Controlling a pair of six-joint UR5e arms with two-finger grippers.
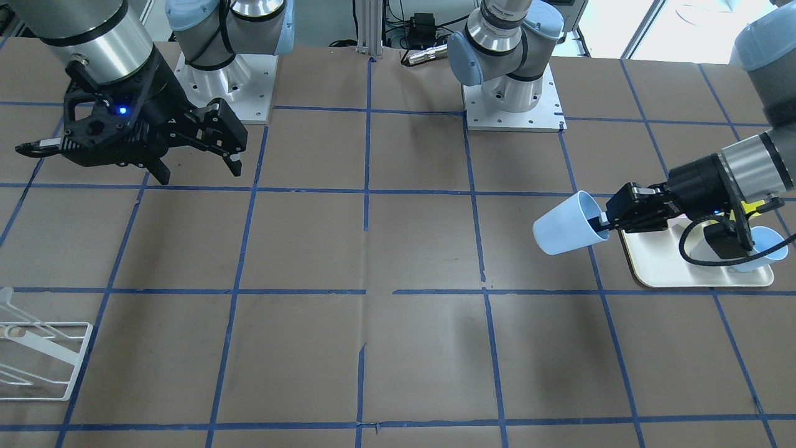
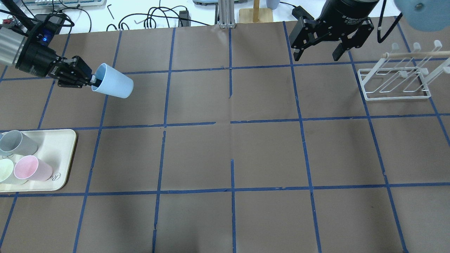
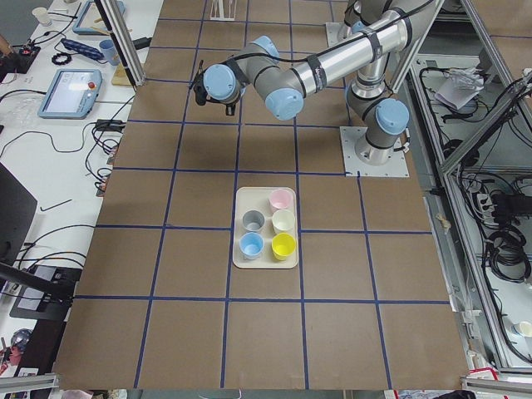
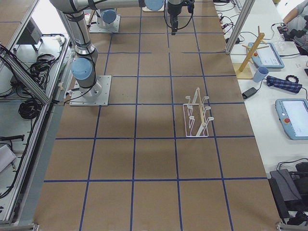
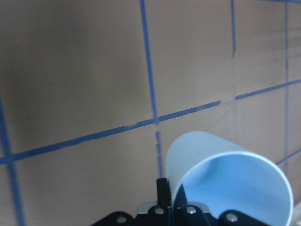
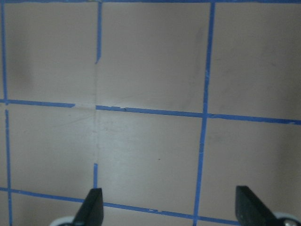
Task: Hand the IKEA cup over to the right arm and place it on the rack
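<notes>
The IKEA cup point(image 2: 114, 84) is a pale blue tumbler held on its side above the table, base pointing toward the table's middle. My left gripper point(image 2: 93, 80) is shut on its rim, one finger inside the cup. It shows the same way in the front view, gripper point(image 1: 603, 221) and cup point(image 1: 566, 227), and in the left wrist view point(image 5: 225, 179). My right gripper point(image 2: 316, 56) is open and empty, hovering at the right part of the table; it also shows in the front view point(image 1: 199, 169). The white wire rack point(image 2: 397, 84) stands empty to its right.
A cream tray point(image 2: 66, 140) at the near left holds a grey cup point(image 2: 15, 142), a pink cup point(image 2: 31, 168), a pale cup point(image 2: 5, 170), a yellow cup and a second blue cup point(image 1: 762, 249). Both arm bases stand at the robot's edge.
</notes>
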